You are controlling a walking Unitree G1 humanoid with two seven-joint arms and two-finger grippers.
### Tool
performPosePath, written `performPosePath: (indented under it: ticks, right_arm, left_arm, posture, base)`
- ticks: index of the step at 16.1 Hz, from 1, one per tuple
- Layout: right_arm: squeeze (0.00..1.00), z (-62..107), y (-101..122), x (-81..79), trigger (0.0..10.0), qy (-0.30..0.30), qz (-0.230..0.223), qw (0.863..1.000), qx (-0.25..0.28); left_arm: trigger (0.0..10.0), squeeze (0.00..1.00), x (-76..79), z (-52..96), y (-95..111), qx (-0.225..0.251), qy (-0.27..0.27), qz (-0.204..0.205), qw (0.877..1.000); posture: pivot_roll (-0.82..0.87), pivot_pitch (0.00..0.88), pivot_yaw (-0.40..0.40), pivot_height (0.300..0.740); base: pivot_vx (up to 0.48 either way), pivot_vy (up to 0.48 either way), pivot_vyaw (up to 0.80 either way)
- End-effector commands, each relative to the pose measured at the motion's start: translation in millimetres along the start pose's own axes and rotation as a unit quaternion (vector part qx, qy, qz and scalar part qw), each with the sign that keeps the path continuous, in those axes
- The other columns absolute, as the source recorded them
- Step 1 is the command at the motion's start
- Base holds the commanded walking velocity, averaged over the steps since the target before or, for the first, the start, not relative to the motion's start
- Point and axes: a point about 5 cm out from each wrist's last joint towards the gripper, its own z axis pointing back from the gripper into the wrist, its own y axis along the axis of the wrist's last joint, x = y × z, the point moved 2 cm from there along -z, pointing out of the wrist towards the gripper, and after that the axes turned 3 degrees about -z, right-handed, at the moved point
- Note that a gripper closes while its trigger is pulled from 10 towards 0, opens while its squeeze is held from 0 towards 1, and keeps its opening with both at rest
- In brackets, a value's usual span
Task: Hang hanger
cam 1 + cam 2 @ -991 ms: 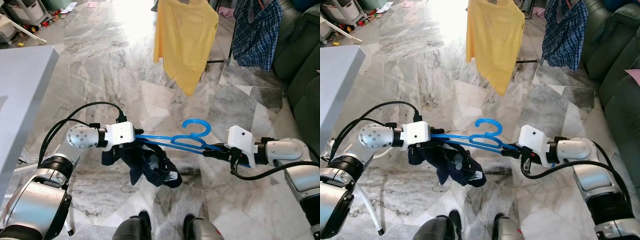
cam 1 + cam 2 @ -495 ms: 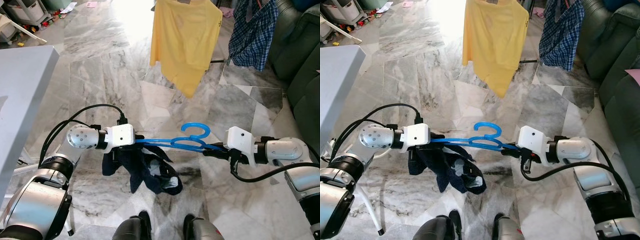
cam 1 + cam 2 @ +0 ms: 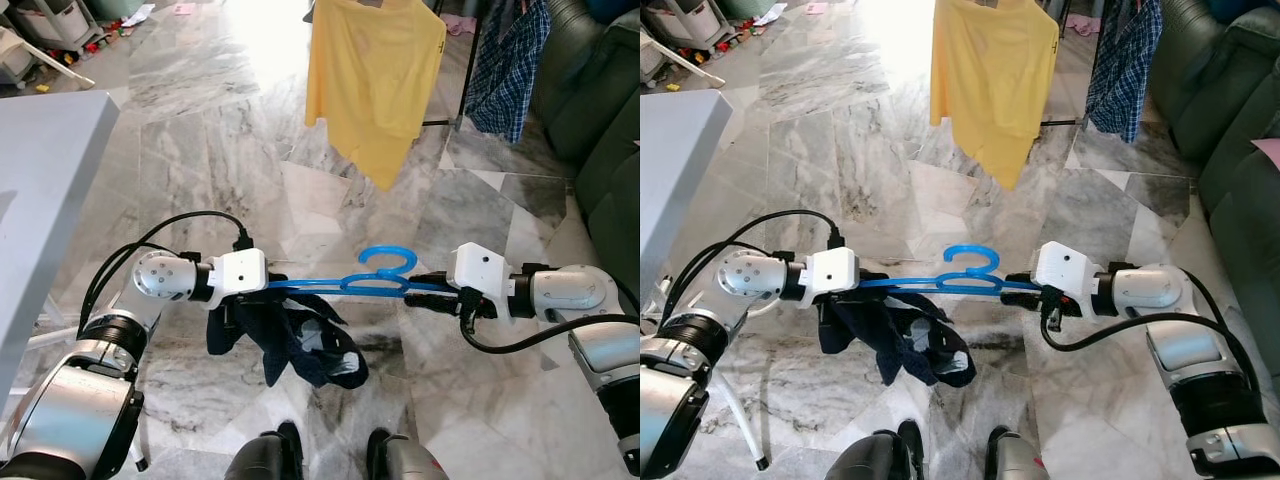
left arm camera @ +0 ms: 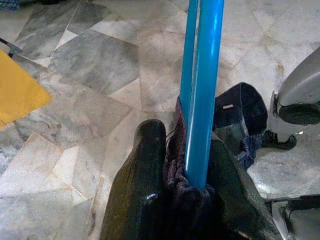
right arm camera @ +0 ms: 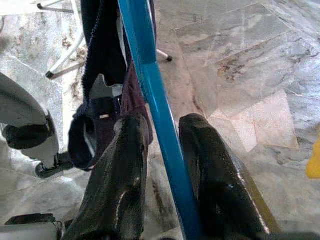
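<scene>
Yellow shirt [image 3: 375,75], plaid shirt [image 3: 505,65], grey table [image 3: 45,190]

- Two silver, rounded arm shells are seen, each ending in a white boxy wrist housing.
- Black cables are looped beside both forearms.
- Glossy black fingers [image 5: 125,195] are fitted.
- Dark feet are visible below.

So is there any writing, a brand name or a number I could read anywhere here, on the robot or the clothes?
None can be read.
The small pale tag on the dark garment hanging from the blue hanger is too blurred to tell if it bears text.
The white housings behind the left claw and right claw look blank, and so does the plaid shirt; the small dark mark on the yellow shirt is too small to read.
</scene>
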Motion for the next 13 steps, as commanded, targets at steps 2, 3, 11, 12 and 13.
performPosePath:
  ticks: [2,3,11,12,13]
  right_arm:
    - [1.0,17.5,12.9,12.3,10.0,-0.009,0.034,0.999,-0.011]
    - [1.0,22.2,16.3,18.0,10.0,-0.023,0.04,0.999,-0.012]
    - [1.0,40.4,29.6,48.3,10.0,-0.176,0.069,0.982,0.012]
    - [1.0,32.5,24.5,45.4,10.0,-0.207,0.049,0.977,0.025]
    - [1.0,26.7,20.5,42.7,10.0,-0.224,0.032,0.973,0.035]
  left_arm:
    - [0.0,0.0,-1.3,11.4,-11.7,-0.02,0.027,0.026,0.999]
    - [0.0,0.0,-1.3,12.6,-13.0,-0.023,0.029,0.027,0.999]
    - [0.0,0.0,-7.5,16.8,-23.0,-0.048,0.094,0.058,0.993]
    - [0.0,0.0,-10.9,18.7,-23.5,-0.043,0.116,0.071,0.99]
    - [0.0,0.0,-13.5,19.6,-22.8,-0.039,0.129,0.077,0.988]
  posture:
    - [-0.11,0.221,0.095,0.74]
    - [-0.11,0.221,0.095,0.74]
    - [-0.12,0.221,0.096,0.74]
    - [-0.11,0.227,0.098,0.74]
    - [-0.11,0.229,0.1,0.74]
  base:
    - [0.0,0.0,0.0]
    - [0.0,0.0,0.0]
    - [0.0,0.0,0.0]
    - [0.0,0.0,0.0]
    - [0.0,0.0,0.0]
